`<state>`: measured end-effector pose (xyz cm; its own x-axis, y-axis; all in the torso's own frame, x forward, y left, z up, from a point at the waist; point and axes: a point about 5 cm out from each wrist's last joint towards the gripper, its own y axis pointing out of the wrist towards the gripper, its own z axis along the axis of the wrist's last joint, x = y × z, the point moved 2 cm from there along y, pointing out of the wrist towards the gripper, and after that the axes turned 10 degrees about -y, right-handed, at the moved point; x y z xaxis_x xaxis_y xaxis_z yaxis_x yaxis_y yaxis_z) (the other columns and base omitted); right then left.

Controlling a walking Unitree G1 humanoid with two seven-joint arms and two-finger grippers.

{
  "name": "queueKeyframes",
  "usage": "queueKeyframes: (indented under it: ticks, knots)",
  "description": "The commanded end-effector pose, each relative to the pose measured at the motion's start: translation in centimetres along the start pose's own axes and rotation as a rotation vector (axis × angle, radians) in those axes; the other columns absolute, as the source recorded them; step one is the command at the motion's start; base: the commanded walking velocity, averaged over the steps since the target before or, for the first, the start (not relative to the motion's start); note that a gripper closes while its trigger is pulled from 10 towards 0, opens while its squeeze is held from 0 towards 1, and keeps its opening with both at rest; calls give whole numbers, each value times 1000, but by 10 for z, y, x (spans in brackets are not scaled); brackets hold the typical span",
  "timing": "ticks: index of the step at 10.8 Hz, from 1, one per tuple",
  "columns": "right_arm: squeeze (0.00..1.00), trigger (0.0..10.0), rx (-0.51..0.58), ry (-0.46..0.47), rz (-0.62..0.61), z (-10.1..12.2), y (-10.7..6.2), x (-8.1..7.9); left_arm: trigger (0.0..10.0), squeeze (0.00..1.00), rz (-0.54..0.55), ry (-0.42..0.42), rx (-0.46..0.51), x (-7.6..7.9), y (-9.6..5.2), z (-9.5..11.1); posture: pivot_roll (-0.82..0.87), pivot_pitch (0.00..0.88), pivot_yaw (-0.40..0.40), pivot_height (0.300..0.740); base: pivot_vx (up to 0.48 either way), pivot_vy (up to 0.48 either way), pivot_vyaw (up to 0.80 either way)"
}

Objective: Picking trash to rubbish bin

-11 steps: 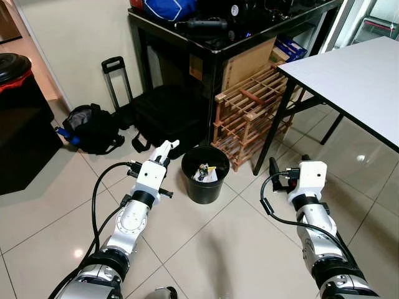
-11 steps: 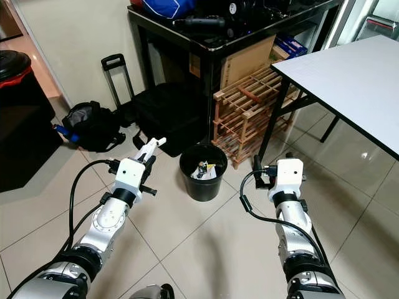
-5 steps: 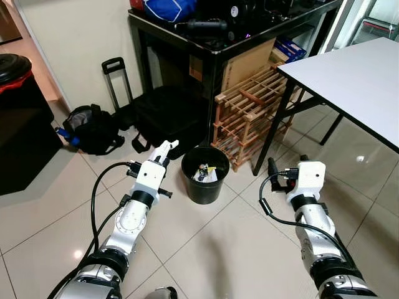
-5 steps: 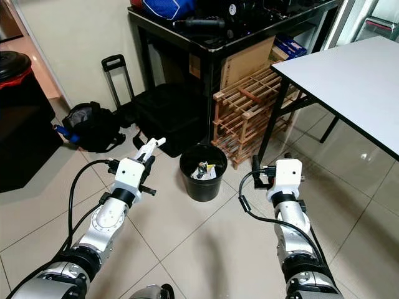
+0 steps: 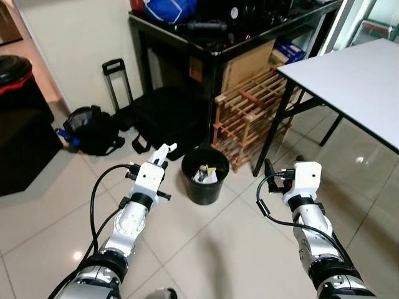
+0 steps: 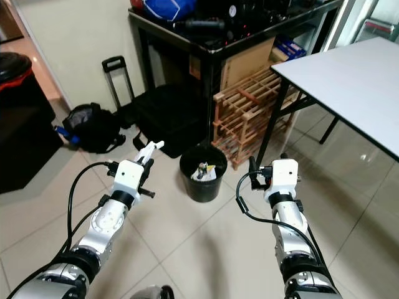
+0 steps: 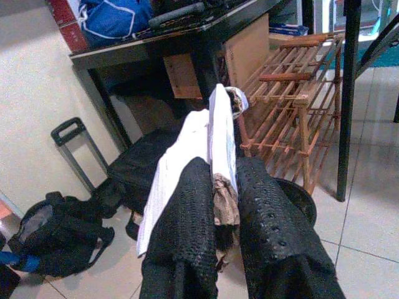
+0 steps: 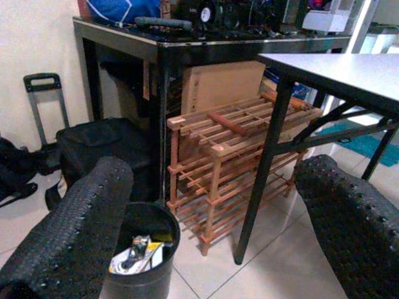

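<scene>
Left tool (image 5: 163,151): fingers (image 7: 193,212) pressed nearly together, pinching a piece of white trash (image 7: 201,140) (paper or wrapper, with a crumpled brownish bit low in the grip). In the left wrist view the trash stands up between and beyond the fingertips. In the head views the tool is held above the tiled floor (image 5: 206,249), just beside the black rubbish bin (image 5: 206,175) on the robot's left, not over its opening.

Right tool (image 5: 268,168): fingers (image 8: 75,230) spread wide, holding nothing, touching nothing. It is raised on the bin's other side, near the leg of the white tabletop (image 5: 349,81). The right wrist view looks between the two fingers at the bin.

Bin: upright on the floor between the two arms, already holding some scraps of trash (image 8: 137,252) (white and yellow pieces visible inside).

Surroundings: a wooden slatted rack (image 5: 252,109) leans directly behind the bin, under a black tabletop (image 5: 218,37) that carries a blue bag (image 5: 168,7) and dark equipment. A black suitcase (image 5: 159,115) with a raised handle and a black backpack (image 5: 90,128) lie on the floor by the wall, on the robot's left of the bin. A dark cabinet (image 5: 22,124) stands at the far left edge.
</scene>
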<state>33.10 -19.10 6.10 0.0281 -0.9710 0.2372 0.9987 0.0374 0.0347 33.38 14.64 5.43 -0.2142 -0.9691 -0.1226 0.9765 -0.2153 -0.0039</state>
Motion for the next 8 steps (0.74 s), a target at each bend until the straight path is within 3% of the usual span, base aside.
queueKeyframes:
  ticks: [1, 8]
  knots:
    - [0, 10000, -19, -2, 12, -3, -2, -1, 10000, 0, -1, 1, -25, 0, -2, -5, -37, 38, 25, 740, 277, 0, 0]
    - [0, 10000, -36, -21, 36, -5, -1, -5, 10000, 0, 10, -4, -34, -3, -3, -6, -33, 55, 22, 740, 329, 0, 0]
